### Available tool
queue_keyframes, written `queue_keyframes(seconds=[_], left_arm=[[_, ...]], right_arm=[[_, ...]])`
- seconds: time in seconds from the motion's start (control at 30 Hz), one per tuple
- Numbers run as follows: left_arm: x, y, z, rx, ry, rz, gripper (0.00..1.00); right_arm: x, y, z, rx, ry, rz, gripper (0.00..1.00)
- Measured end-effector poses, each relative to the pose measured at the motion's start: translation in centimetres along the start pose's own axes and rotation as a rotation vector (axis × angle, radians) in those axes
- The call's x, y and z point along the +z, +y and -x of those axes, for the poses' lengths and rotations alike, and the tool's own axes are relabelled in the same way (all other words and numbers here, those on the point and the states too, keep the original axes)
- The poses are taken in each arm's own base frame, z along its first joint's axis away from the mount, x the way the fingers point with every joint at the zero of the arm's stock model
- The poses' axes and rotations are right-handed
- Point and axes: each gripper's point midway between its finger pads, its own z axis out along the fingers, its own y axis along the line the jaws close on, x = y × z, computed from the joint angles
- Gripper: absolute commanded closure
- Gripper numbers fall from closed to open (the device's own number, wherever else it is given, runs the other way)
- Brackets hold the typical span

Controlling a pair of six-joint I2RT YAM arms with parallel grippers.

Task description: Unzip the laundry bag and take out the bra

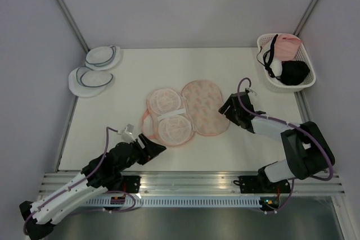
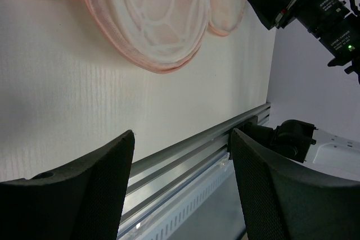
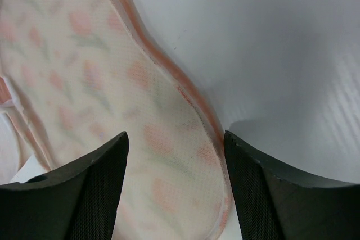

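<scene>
The laundry bag [image 1: 188,113] lies unzipped and spread flat on the surface [image 1: 101,133]. Its floral shell faces up on the half nearest the right pincer [image 1: 226,107], and its pale, mesh-lined inside faces up on the half just ahead of the left pincer [image 1: 159,146]. Nothing rests in the exposed cups, so the bag looks emptied.

The bra [image 1: 275,68] (white cups, thin black straps) sits well beyond the right pincer in the basket [image 1: 288,86]. It is tucked beside a black garment [image 1: 293,72] and a pink garment [image 1: 289,46], which is probably its intended drop spot.

The right pincer is released. Its fingers [image 3: 84,195] straddle the bag's floral rim without pinching it, which I read as hovering rather than holding. The left pincer is likewise released and empty, held just short of the bag's near lobe, seemingly to keep clear.
</scene>
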Motion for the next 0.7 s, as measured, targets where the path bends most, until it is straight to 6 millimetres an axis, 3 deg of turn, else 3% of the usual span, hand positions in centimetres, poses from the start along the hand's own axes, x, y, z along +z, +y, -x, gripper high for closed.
queue_keyframes(seconds=[0.13, 0.37, 0.4, 0.43, 0.5, 0.53, 0.63, 0.7], left_arm=[[0.0, 0.1, 0.0, 0.000, 0.000, 0.003, 0.26], [0.0, 0.1, 0.0, 0.001, 0.000, 0.005, 0.26], [0.0, 0.1, 0.0, 0.000, -0.001, 0.004, 0.26], [0.0, 0.1, 0.0, 0.000, -0.003, 0.004, 0.26], [0.0, 0.2, 0.1, 0.001, -0.004, 0.007, 0.26], [0.0, 0.3, 0.1, 0.001, -0.006, 0.011, 0.26], [-0.1, 0.5, 0.1, 0.002, -0.007, 0.020, 0.27], [-0.1, 0.5, 0.1, 0.003, -0.008, 0.023, 0.27]], right_arm=[[-0.2, 1.1, -1.1, -0.016, 0.028, 0.040, 0.28], [-1.2, 0.2, -2.2, -0.082, 0.036, -0.032, 0.39], [-1.3, 0.0, -2.3, -0.096, 0.037, -0.050, 0.44], [-1.5, -0.3, -2.6, -0.115, 0.043, -0.069, 0.58], [-1.7, -1.1, -3.1, -0.156, 0.049, -0.110, 0.73], [-1.9, -1.3, -3.4, -0.173, 0.053, -0.124, 0.86], [-2.1, -1.7, -3.9, -0.198, 0.051, -0.146, 0.99], [-2.1, -1.8, -3.9, -0.204, 0.045, -0.151, 1.00]])
